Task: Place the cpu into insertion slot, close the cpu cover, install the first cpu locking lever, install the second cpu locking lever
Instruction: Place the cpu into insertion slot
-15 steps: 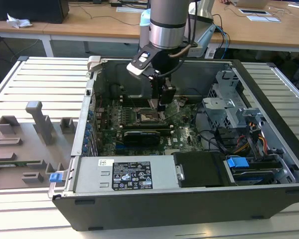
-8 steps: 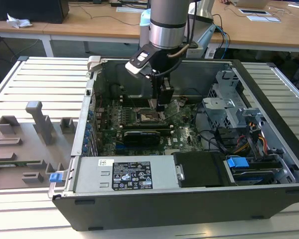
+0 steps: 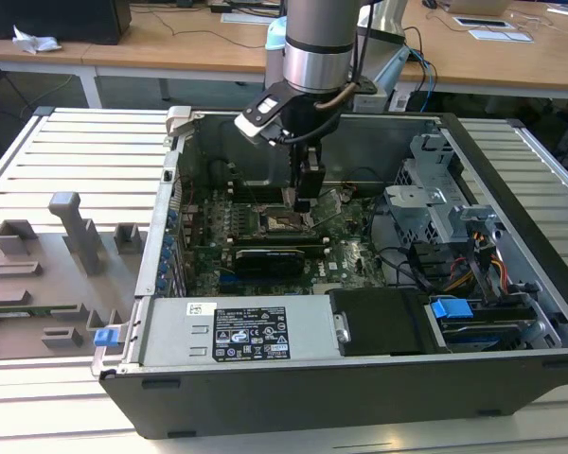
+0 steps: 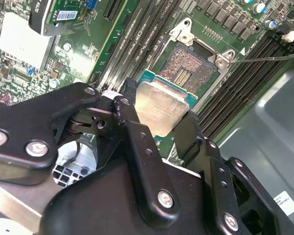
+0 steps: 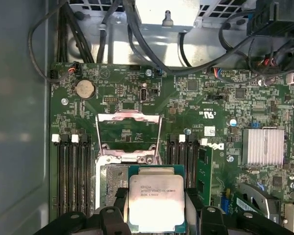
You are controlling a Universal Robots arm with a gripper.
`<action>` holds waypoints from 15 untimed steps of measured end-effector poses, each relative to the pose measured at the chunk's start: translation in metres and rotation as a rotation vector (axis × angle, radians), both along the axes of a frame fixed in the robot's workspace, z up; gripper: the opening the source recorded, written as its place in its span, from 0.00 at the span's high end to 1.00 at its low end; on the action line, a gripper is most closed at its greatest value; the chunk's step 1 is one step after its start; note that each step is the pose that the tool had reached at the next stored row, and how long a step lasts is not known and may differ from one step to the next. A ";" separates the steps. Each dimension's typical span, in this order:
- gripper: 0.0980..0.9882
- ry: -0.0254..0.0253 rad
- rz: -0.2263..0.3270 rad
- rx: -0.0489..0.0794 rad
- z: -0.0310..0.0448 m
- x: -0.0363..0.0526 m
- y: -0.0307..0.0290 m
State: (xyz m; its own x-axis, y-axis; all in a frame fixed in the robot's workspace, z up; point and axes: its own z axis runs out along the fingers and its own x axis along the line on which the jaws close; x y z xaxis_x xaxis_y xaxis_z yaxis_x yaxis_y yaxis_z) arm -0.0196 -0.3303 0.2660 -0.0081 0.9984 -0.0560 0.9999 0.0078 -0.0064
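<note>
My gripper (image 4: 159, 117) is shut on the cpu (image 4: 159, 108), a small square chip with a pale silver top. Black fingers (image 4: 129, 105) press on its two opposite edges. In the first wrist view the cpu (image 5: 155, 203) hangs over the insertion slot (image 5: 112, 180), covering much of it. The slot's dark contact field (image 4: 187, 68) shows bare in the second wrist view. The cpu cover (image 5: 129, 116), a silvery window frame, is swung open beside the slot. A thin locking lever (image 4: 264, 58) sticks out from the slot's corner. In the exterior view the gripper (image 3: 305, 203) hangs inside the case just above the slot (image 3: 282, 224).
Long black memory slots (image 5: 73, 171) flank the socket on both sides. A finned heat sink (image 5: 263, 146), a coin battery (image 5: 85, 89) and cables (image 5: 137, 34) sit on or near the green motherboard. The case holds a power supply (image 3: 237, 331) and drive cage (image 3: 435, 203). A grey fixture (image 3: 47, 274) lies at the exterior view's left.
</note>
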 end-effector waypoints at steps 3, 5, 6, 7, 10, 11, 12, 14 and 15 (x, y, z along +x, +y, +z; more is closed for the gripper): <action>0.50 0.0000 -0.021 -0.001 0.0000 0.0000 0.0000; 0.50 0.0000 -0.041 -0.001 -0.0001 0.0000 0.0000; 0.50 0.0000 -0.050 -0.002 -0.0001 0.0000 0.0000; 0.50 0.0000 -0.056 -0.002 -0.0001 0.0000 0.0000; 0.50 0.0000 -0.084 -0.003 -0.0002 0.0000 0.0000; 0.50 0.0000 -0.094 -0.003 -0.0002 0.0000 0.0000; 0.50 0.0000 -0.102 -0.003 -0.0002 0.0000 0.0000; 0.50 0.0000 -0.112 -0.003 -0.0002 0.0000 0.0000; 0.50 0.0000 -0.114 -0.003 -0.0002 0.0000 0.0000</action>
